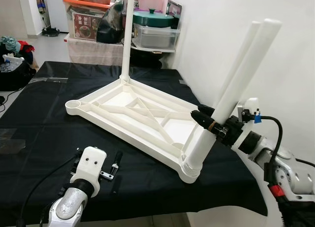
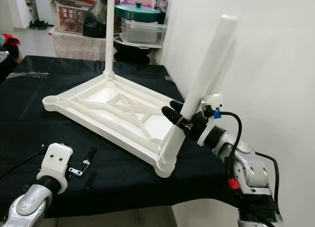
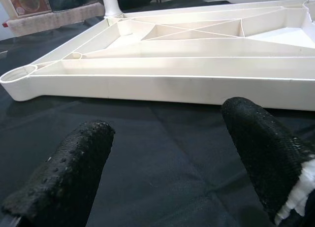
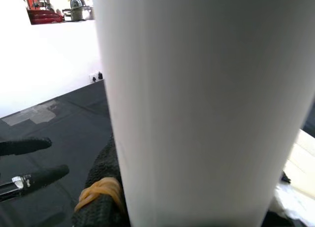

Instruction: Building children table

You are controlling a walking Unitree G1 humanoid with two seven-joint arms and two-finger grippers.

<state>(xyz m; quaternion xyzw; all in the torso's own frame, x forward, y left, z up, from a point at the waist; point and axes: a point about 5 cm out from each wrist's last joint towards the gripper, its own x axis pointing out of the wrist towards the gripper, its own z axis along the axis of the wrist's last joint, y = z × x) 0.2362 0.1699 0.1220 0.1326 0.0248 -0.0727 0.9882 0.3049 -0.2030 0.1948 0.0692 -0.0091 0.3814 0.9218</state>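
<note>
The white children's tabletop [image 1: 133, 113] lies upside down on the black-covered table [image 1: 44, 138]. One white leg [image 1: 127, 40] stands upright in its far corner. A second white leg [image 1: 241, 79] leans to the right, its lower end in the near right corner socket [image 1: 189, 170]. My right gripper [image 1: 212, 123] is shut on this leg low down, black fingers [image 2: 172, 111] on either side. The left corner socket [image 1: 74, 105] is empty. My left gripper [image 1: 114, 170] hovers open over the cloth in front of the tabletop's near edge [image 3: 162, 86], nothing between its fingertips [image 3: 93, 138].
A white wall [image 1: 231, 20] rises close on the right. Behind the table is a shelf with storage boxes [image 1: 88, 20] and pots [image 1: 152, 17]. Bags [image 1: 12, 59] lie on the floor at the left. The table's front edge [image 1: 147, 217] is near my arms.
</note>
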